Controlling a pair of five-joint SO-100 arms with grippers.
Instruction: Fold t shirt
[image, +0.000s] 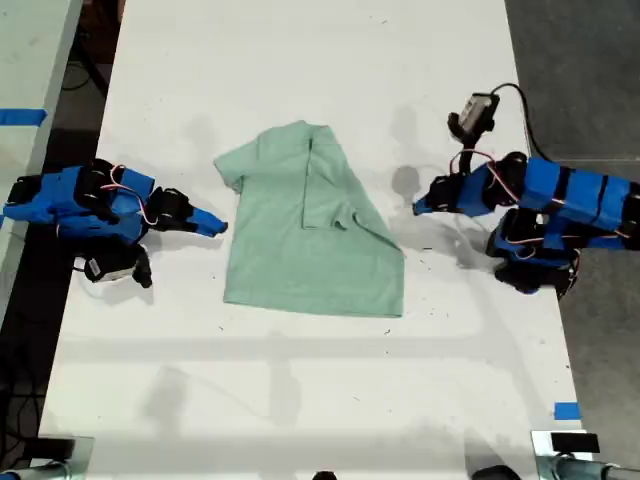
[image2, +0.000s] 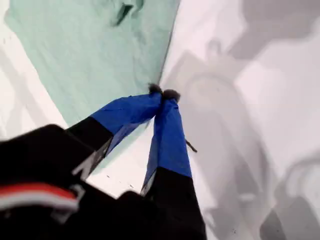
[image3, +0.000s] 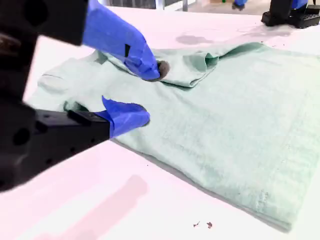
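Observation:
The pale mint-green t shirt (image: 300, 240) lies flat on the white table (image: 300, 390), with the sleeve side on the exterior view's right folded in over its middle. My first gripper (image2: 162, 93) is shut with nothing in it. It hangs over bare table just off the shirt's edge (image2: 100, 55), at the exterior view's right (image: 420, 207). My second gripper (image3: 147, 95) stands open and empty at the opposite shirt edge (image3: 210, 130), at the exterior view's left (image: 215, 226). The folded-over sleeve (image3: 197, 67) shows beyond its fingers.
A small camera and cable (image: 478, 110) sit above the arm at the exterior view's right. Blue tape marks (image: 566, 410) lie at the table's lower right corner in the exterior view. Another table (image: 30, 60) with blue tape stands at that view's left.

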